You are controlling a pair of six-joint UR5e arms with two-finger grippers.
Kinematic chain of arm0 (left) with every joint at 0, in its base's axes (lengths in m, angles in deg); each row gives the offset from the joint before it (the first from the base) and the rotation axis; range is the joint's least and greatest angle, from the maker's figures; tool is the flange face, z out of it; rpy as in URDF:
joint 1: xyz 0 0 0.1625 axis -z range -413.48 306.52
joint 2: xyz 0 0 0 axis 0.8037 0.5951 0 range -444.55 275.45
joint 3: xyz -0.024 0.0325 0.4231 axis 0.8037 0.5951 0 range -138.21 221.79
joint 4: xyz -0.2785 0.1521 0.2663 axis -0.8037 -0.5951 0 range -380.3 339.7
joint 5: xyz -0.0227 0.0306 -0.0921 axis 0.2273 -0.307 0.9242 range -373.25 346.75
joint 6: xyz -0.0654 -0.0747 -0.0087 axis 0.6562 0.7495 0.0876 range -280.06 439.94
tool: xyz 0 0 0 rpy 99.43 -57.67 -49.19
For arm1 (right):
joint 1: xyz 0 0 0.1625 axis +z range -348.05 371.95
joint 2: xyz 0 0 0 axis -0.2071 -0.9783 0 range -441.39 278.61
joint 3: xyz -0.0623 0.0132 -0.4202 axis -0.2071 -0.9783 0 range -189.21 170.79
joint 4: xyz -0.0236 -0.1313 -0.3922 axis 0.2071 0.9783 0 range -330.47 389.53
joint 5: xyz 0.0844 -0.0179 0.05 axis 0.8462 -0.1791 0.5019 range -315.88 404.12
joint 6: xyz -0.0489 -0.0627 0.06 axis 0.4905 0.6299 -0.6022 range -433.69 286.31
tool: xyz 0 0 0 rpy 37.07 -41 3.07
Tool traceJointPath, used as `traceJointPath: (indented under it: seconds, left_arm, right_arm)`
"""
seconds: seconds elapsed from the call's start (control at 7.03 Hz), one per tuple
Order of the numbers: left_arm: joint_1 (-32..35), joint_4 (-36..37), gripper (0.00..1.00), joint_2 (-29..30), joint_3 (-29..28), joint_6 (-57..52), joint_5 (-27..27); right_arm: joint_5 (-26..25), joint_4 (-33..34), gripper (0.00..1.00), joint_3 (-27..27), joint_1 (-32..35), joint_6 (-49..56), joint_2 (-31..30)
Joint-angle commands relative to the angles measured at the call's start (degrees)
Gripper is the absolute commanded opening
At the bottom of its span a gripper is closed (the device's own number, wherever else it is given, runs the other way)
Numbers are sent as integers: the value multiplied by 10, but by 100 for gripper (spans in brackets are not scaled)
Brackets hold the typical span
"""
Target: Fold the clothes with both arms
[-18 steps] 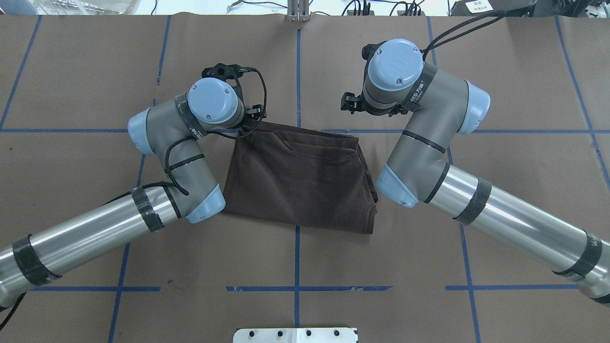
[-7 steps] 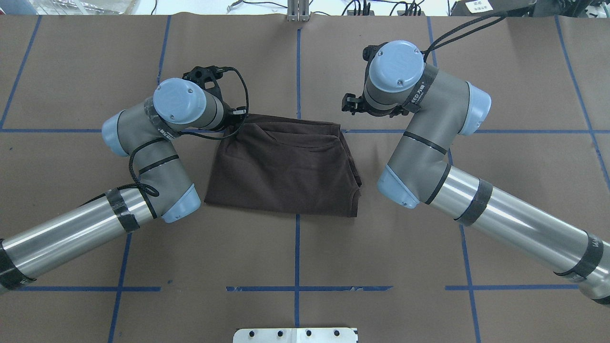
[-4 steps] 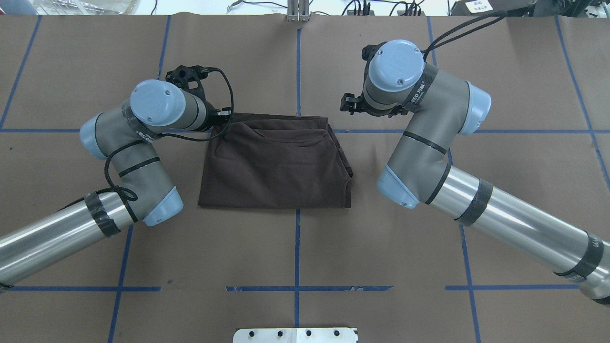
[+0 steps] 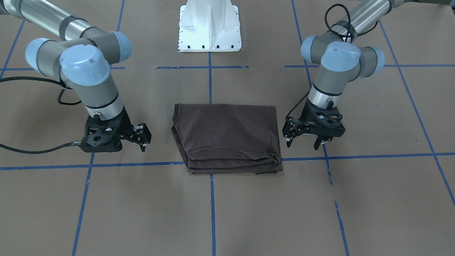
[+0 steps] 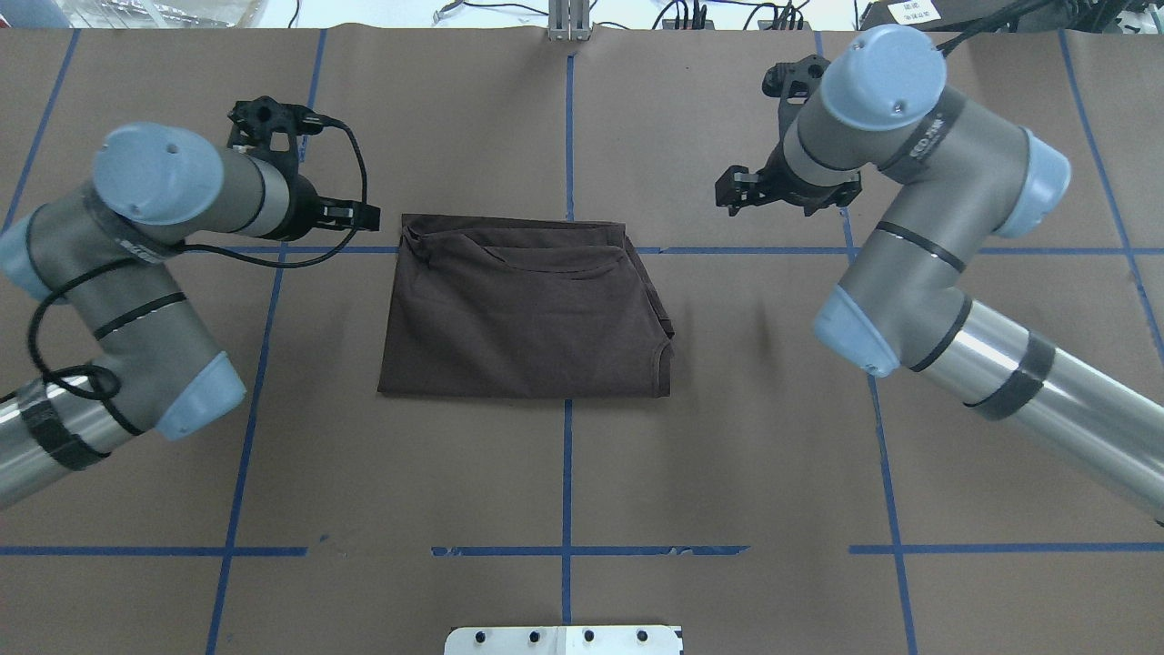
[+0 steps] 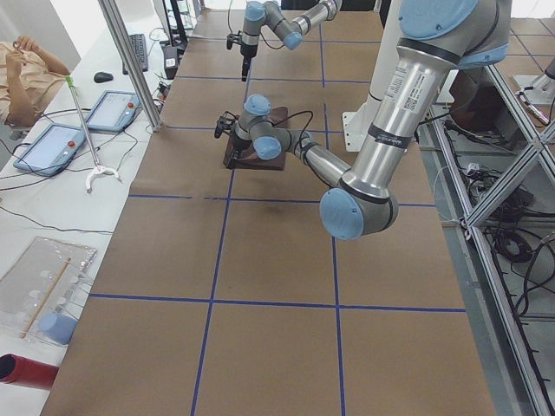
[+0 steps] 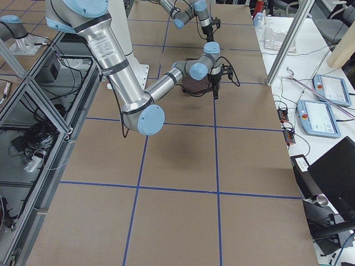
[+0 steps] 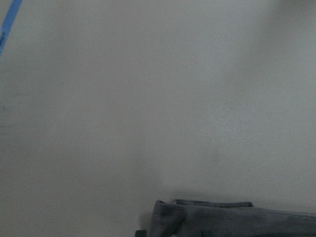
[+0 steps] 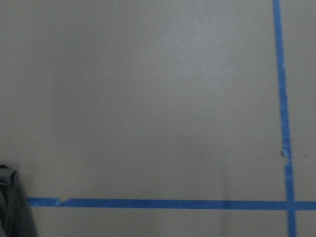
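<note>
The dark brown T-shirt (image 5: 527, 314) (image 4: 227, 137) lies folded into a flat rectangle at the table's middle, collar edge on its far side. My left gripper (image 5: 341, 215) (image 4: 303, 142) hovers just off the shirt's far left corner, open and holding nothing. My right gripper (image 5: 732, 193) (image 4: 142, 137) stands a short way off the shirt's far right corner, also open and empty. The left wrist view catches a strip of shirt (image 8: 222, 219) at its bottom edge. In the right wrist view a bit of shirt (image 9: 12, 207) shows at the bottom left.
Brown paper with blue tape lines (image 5: 566, 473) covers the table. The white bolted pedestal (image 4: 209, 25) stands at the robot's side. Beyond the far table edge are tablets (image 6: 48, 147), a metal post (image 6: 130, 61) and a seated person (image 6: 26, 69).
The left gripper dragged the shirt leftward by its far left corner, then let go and drew away to the left. The right arm has moved slightly to the right and up.
</note>
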Motion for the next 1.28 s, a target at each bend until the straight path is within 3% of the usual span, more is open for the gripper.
traceJointPath:
  seconds: [0.0,0.14,0.43,0.57,0.71,0.85,1.14]
  left_arm:
    - [77,11,100,-130,101,-152,65]
    - [133,5,100,-182,115,-227,107]
    - [271,4,100,-278,107,-439,205]
    - [320,12,100,-320,89,-448,245]
    - [358,8,100,-331,41,-453,277]
    - [439,11,100,-332,17,-455,282]
    - [446,62,100,-372,9,-516,336]
  right_arm:
    - [85,-1,100,81,106,183,-146]
    - [129,-1,100,105,185,306,-221]
    - [170,5,100,96,332,547,-343]
    - [164,1,100,100,364,582,-415]
    - [169,-1,100,93,373,584,-453]
    - [169,1,100,88,382,580,-464]
    - [216,7,100,63,384,584,-475]
